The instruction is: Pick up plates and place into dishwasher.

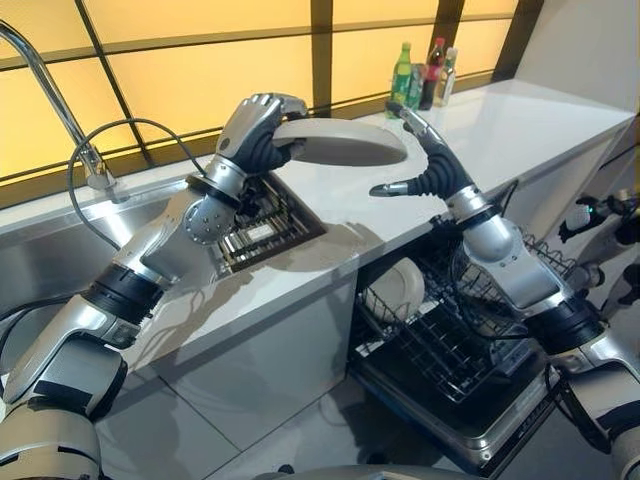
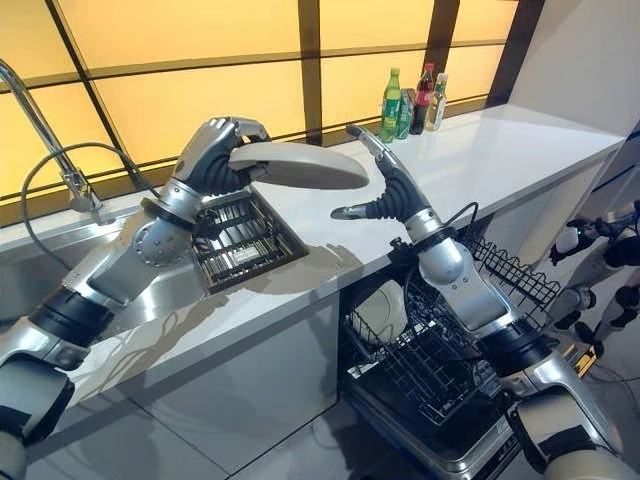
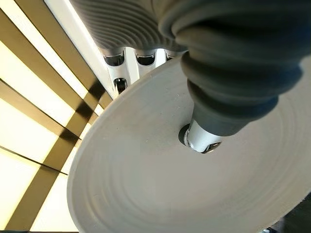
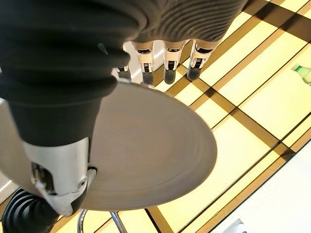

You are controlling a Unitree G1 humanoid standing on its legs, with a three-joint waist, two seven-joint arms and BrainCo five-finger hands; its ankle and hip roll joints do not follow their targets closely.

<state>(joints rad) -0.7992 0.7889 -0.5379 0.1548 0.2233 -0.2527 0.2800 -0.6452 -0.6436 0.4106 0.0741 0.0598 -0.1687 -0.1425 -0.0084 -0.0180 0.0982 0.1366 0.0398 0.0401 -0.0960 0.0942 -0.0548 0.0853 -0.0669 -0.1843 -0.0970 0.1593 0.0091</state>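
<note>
My left hand holds a round grey plate level above the white counter. In the left wrist view its thumb presses on the plate and its fingers curl over the far rim. My right hand is open at the plate's right edge, fingers straight along the far side and thumb pointing under the rim. Whether it touches the plate is unclear. Below the counter the dishwasher's black wire rack is pulled out, with a white plate standing in it.
A dark wire grate sits in a recess at the sink's right end, beneath my left hand. The steel sink and its tall tap are at the left. Several bottles stand at the counter's back by the window.
</note>
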